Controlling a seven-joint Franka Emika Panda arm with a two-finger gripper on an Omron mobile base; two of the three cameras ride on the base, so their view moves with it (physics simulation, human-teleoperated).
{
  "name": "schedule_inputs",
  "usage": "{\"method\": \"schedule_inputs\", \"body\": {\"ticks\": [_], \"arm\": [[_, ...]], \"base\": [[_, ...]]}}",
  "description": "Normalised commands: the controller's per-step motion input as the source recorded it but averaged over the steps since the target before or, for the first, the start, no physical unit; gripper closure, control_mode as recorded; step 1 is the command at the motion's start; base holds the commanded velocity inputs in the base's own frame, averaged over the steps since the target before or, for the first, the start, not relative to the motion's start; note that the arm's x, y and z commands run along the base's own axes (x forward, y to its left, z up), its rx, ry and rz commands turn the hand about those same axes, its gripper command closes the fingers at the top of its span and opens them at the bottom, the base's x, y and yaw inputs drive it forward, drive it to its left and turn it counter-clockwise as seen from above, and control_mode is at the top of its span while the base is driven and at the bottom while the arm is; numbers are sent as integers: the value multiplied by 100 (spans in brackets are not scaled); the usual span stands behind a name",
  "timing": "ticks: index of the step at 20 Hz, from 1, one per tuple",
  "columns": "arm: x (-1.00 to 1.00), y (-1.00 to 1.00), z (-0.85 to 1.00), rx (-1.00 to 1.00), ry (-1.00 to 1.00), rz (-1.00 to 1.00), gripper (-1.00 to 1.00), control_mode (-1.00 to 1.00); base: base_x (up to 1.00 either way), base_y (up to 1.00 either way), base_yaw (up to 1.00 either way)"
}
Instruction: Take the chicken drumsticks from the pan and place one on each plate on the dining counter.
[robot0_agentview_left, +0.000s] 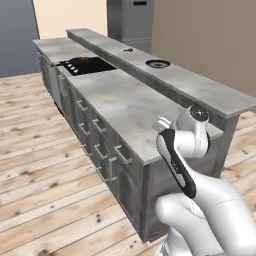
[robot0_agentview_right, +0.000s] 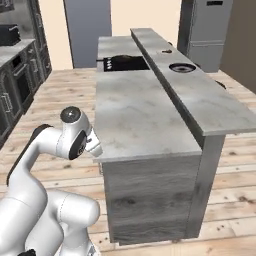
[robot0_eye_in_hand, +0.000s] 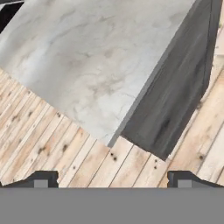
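Observation:
The black pan (robot0_agentview_left: 83, 63) sits on the hob at the far end of the island, also seen as the pan (robot0_agentview_right: 125, 59). The chicken drumsticks are too small to make out from here. On the raised dining counter (robot0_agentview_left: 200, 87) lies a dark-rimmed plate (robot0_agentview_left: 158, 63), also seen as the plate (robot0_agentview_right: 182, 67), and farther along is a second plate (robot0_agentview_left: 128, 50). My gripper (robot0_eye_in_hand: 112, 180) is open with nothing between its fingertips (robot0_eye_in_hand: 41, 179). It hangs over the near corner of the lower worktop (robot0_eye_in_hand: 87, 57), far from the pan.
The hob (robot0_agentview_right: 122, 63) is set into the lower marble worktop (robot0_agentview_left: 125, 105), which has drawers down its left side. Wooden floor surrounds the island. A grey fridge (robot0_agentview_right: 207, 30) stands behind the dining counter, and dark cabinets (robot0_agentview_right: 15, 75) line the left wall.

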Motion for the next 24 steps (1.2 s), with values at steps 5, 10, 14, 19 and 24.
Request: {"method": "schedule_inputs", "body": {"ticks": [5,10,14,19,24], "arm": [[0,0,0,0,0,0,-100,100],[0,0,0,0,0,0,-100,100],[0,0,0,0,0,0,-100,100],[0,0,0,0,0,0,-100,100],[0,0,0,0,0,0,-100,100]], "base": [[20,100,-52],[46,100,-46],[57,100,-44],[59,100,-42],[53,100,-40]]}}
